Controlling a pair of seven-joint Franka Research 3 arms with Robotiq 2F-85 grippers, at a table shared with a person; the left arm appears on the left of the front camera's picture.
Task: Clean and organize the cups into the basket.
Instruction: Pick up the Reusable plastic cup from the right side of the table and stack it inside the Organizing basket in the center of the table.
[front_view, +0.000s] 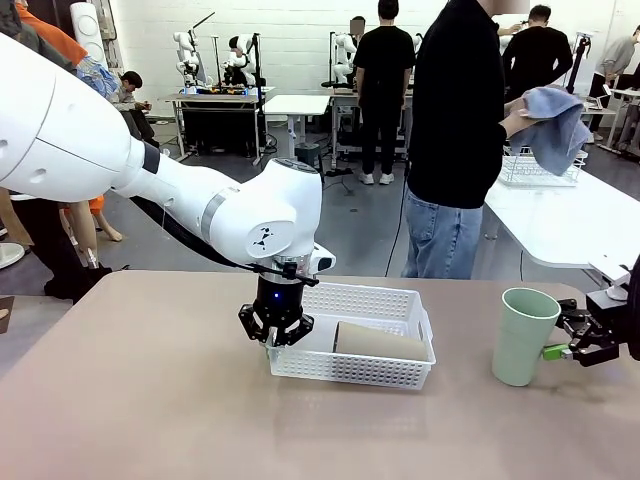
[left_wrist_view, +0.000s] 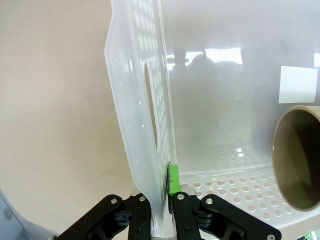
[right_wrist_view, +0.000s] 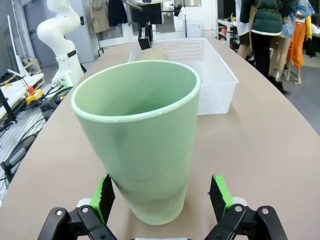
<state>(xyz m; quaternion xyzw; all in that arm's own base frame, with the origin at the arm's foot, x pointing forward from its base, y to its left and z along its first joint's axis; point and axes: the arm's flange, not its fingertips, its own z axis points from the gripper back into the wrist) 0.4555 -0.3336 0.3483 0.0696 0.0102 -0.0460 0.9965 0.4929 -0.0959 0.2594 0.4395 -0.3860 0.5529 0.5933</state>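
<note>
Tan lab table (front_view: 150, 400) — one basket (front_view: 350, 368), two cups: tan cup (front_view: 380, 342) laid inside, mint cup (front_view: 522, 337) stood right, flanked by splayed right gripper (right_wrist_view: 162, 192). Basket's left wall is pinched by left gripper (left_wrist_view: 160, 192).

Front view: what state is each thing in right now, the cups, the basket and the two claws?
Basket: on the table, one end wall pinched.
Tan cup: lying on its side inside the basket.
Mint green cup: upright on the table, mouth up, not clamped.
Left gripper: shut on the basket's end wall.
Right gripper: open, fingers either side of the mint green cup.
</note>
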